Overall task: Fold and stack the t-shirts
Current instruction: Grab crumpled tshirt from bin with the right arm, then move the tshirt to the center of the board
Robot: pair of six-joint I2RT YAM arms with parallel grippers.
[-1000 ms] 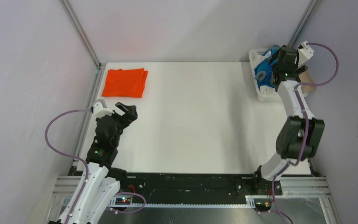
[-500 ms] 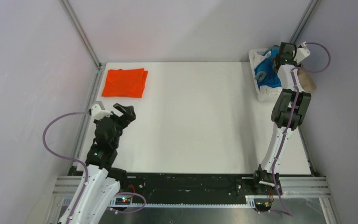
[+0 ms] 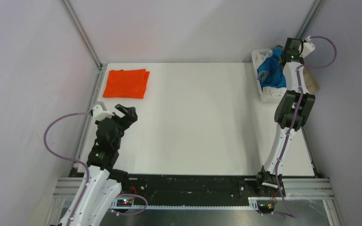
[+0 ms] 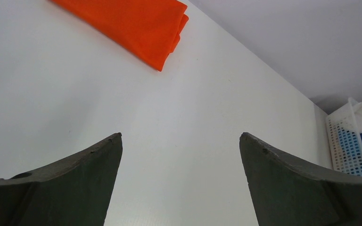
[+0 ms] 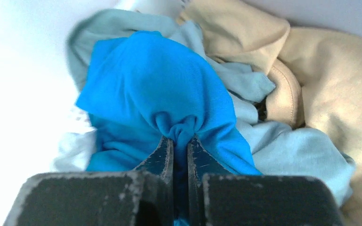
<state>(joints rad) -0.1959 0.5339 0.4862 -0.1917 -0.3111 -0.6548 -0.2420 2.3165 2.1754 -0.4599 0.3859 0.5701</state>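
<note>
Cloth at the far left first: the orange tee [image 3: 126,83] is seen folded into a flat packet at the 11 o'clock corner of the table [image 3: 193,127], its long axis running roughly from 9 to 3 o'clock. It lies toward 12 o'clock from the left gripper [image 4: 180,137], near but apart. Those fingers are spread wide with only table surface between them, and nothing is held or touched.

Across at 2 o'clock, a white basket [image 3: 263,95] is set at the table's right edge. The blue tee [image 5: 155,89] is bunched inside it among a pale blue cloth [image 5: 287,146] and a beige cloth [image 5: 339,94]. The right gripper [image 5: 179,139] is placed over the basket and is by far the nearer arm to this tee. Its fingers are pinched on a small gathered pucker of blue fabric (only a narrow slit is left between them). The rest of the tee drapes away from the pinch like a hood, so no long axis can be read.

The step in hand is judged to be drawing the blue tee out of the basket toward 9 o'clock and onto the table, to be spread and folded there. The other cloths could be dragged along, since they lie tangled just beside it.
</note>
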